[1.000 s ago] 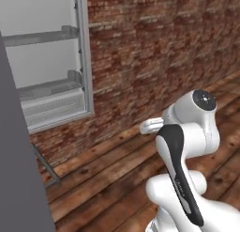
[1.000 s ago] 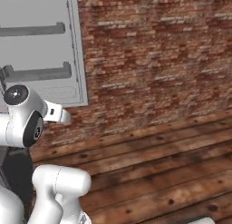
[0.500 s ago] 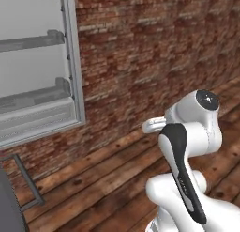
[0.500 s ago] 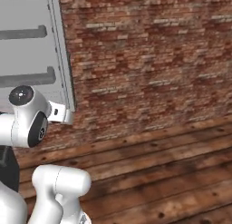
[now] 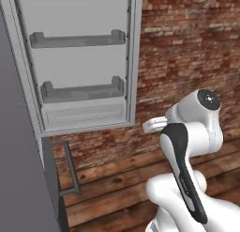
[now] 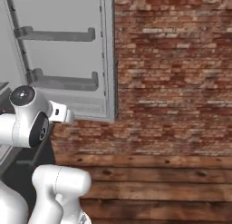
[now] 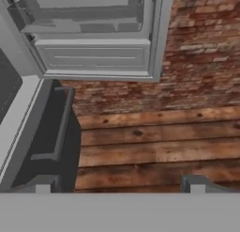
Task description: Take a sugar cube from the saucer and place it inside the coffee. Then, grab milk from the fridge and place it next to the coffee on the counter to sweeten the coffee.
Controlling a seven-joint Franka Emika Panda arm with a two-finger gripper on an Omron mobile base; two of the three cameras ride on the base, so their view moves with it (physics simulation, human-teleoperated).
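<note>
The fridge door (image 5: pixel 79 62) stands open against the brick wall. Its white inner face carries two grey shelf bins (image 5: pixel 82 92), and I see nothing in them. The same fridge door (image 6: pixel 63 51) is at the upper left of the right base view. In the hand view my gripper (image 7: pixel 120 186) is open, with nothing between its fingertips (image 7: pixel 43 184). It points down at the wooden floor below the fridge door (image 7: pixel 93 52). The fridge's grey side (image 5: pixel 18 156) fills the left edge. Sugar cube, saucer, coffee, milk and counter are out of view.
A dark lower drawer front with a bar handle (image 5: pixel 70 170) juts out under the door, and also appears as the drawer front (image 7: pixel 56 127) in the hand view. A red brick wall (image 6: pixel 172 82) stands behind. Wooden plank floor (image 7: pixel 159 142) stretches to the right.
The whole picture has shifted, so the camera has moved: the fridge door now sits larger and nearer the middle of both base views. The arm keeps its pose and the gripper stays open.
</note>
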